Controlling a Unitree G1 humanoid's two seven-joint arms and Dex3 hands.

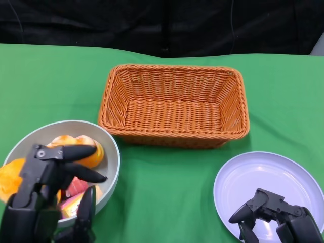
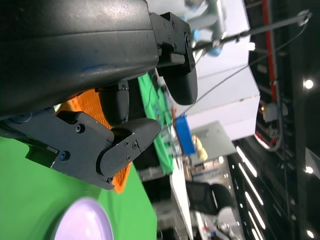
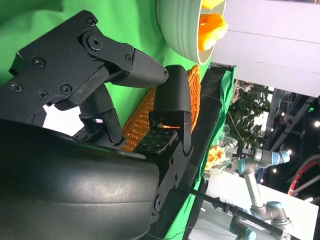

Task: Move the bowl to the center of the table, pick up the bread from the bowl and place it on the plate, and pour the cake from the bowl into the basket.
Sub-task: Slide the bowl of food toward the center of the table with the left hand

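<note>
Nearest me, my left hand [image 1: 50, 195] hangs over the bowl [image 1: 112, 161] at the table's near left edge, fingers spread and grasping nothing. My right hand [image 1: 276, 218] hovers closed over the empty plate [image 1: 268, 174] at the near right. So I judge nothing is done: the bowl isn't centred, and the bread [image 1: 83, 149] and cake [image 1: 76, 187] sit inside it. Farther back, mid-table, the basket [image 1: 174, 106] stands empty.
</note>
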